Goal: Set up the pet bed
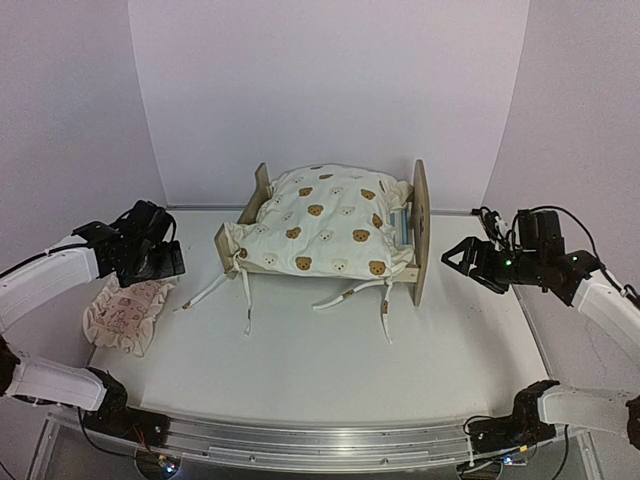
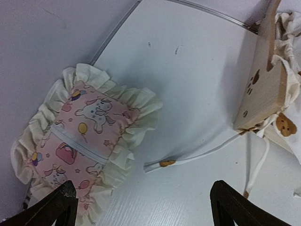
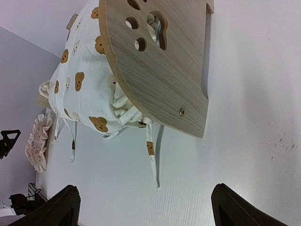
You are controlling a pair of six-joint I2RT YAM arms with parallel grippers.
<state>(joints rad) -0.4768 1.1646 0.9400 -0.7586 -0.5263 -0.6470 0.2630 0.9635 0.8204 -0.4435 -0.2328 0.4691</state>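
1. Your left gripper (image 2: 143,200) and right gripper (image 3: 146,200) both gape wide, holding nothing.
2. The light plywood pet bed with rounded headboard (image 1: 420,235) sits between them, under a cream bear-print quilt (image 1: 320,220).
3. The pillow step seems next: the pink ruffled pillow (image 2: 82,141) lies just ahead of your left jaws. Close on its frill.

Bright, even light — soft shadows

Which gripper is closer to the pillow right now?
Left. The left gripper hangs open close over the pillow at the left side of the table. The right gripper is open on the far side of the bed, across the table.
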